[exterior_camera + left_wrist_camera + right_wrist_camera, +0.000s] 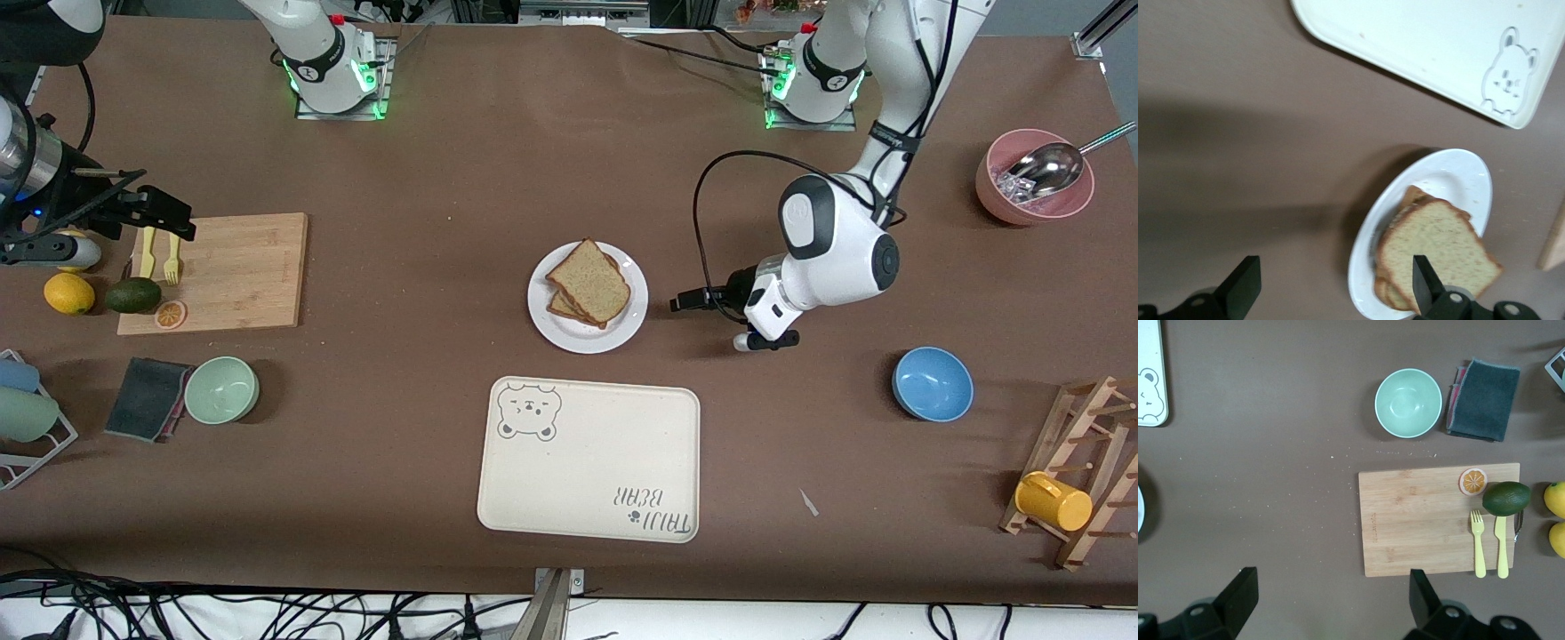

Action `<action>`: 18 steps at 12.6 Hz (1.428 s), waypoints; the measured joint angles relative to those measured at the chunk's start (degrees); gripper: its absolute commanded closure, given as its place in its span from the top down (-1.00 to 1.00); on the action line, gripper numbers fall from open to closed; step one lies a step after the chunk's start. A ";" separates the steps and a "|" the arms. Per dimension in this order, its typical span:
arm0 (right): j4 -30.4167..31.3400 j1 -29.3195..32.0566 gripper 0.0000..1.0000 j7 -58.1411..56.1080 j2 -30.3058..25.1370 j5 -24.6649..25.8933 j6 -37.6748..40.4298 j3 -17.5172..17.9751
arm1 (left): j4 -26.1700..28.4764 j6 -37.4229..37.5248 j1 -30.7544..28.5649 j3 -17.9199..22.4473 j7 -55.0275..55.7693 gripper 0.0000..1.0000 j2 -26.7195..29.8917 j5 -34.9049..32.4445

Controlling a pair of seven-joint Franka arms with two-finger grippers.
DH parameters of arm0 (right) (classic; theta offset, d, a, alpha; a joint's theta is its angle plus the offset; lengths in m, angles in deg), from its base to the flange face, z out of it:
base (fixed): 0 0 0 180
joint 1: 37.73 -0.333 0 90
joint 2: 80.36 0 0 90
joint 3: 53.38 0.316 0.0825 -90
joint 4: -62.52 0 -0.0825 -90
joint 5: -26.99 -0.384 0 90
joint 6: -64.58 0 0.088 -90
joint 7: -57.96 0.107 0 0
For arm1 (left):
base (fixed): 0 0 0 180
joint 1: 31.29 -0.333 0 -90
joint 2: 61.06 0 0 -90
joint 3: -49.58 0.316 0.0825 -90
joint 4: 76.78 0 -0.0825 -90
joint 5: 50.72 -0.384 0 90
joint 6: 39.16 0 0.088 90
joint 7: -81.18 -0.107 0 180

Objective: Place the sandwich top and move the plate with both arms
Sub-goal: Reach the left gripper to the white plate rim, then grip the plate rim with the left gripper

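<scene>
A brown wholegrain bread slice, the sandwich top (591, 280), lies on another slice on the small white plate (544, 324) at the table's middle; no egg shows. Both show in the left wrist view, the slice (1438, 250) on the plate (1361, 267). My left gripper (722, 318) is open and empty, low beside the plate toward the left arm's end; in its wrist view (1335, 293) one finger (1425, 287) overlaps the plate's edge. My right gripper (164, 213) is open and empty (1330, 600), up over the table by the wooden cutting board (240, 267).
The cream bear-print tray (587, 462) lies nearer the front camera than the plate. The board holds a yellow fork, a yellow knife and an orange slice; an avocado (133, 295) and lemon sit beside it. A green bowl (222, 389), folded cloths, blue bowl (932, 384), pink bowl (1031, 182) and mug rack stand around.
</scene>
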 measured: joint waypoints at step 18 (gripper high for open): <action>0.00 0.00 1.00 0.00 0.00 0.00 0.01 0.01 | -0.18 -0.46 4.77 0.11 -29.82 -0.31 -9.80 21.98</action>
